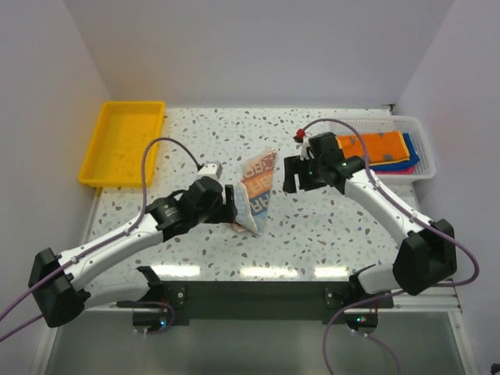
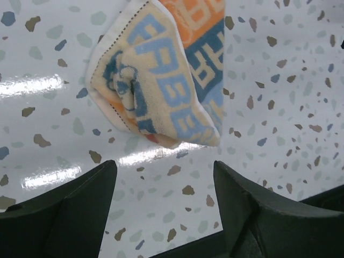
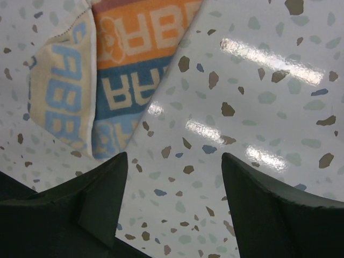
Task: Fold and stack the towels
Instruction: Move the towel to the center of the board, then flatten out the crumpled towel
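The orange-blue towel with white print [image 1: 258,190] lies folded over in the middle of the table, also seen in the left wrist view [image 2: 161,75] and the right wrist view [image 3: 118,70]. My left gripper [image 1: 231,205] sits just left of it, open [image 2: 164,166], with only bare table between the fingers. On the towel's right, my right gripper [image 1: 291,181] is open too [image 3: 174,157] and holds nothing. An orange towel [image 1: 375,145], a blue towel [image 1: 411,158] and a pink towel [image 1: 394,167] lie piled in the white basket [image 1: 423,137].
A yellow tray [image 1: 125,142] stands at the back left corner. The white basket sits at the back right edge. Walls close in the table on three sides. Cables loop over both arms.
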